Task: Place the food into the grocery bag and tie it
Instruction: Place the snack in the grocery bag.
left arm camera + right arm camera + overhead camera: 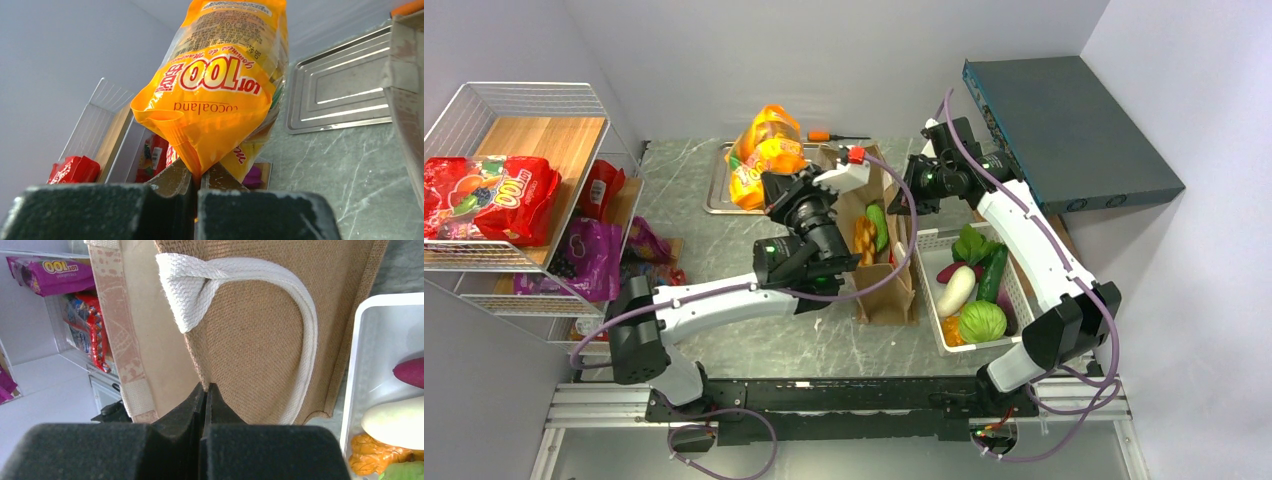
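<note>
My left gripper (196, 175) is shut on the corner of a shiny orange snack packet (220, 85), which hangs above the metal tray in the top view (767, 155), left of the bag. The brown grocery bag (879, 250) stands open at the table's middle, with an orange braided piece (864, 240) and a light green vegetable (877, 225) inside. My right gripper (206, 390) is shut on the bag's right rim (240, 335), next to its white loop handle (300, 315). A bit of red chili shows in the bag.
A white basket (954, 340) right of the bag holds vegetables. A wire shelf (514, 190) at left holds red and purple snack packets. A metal tray (719, 190) lies at the back. A dark box (1064, 130) sits at the back right.
</note>
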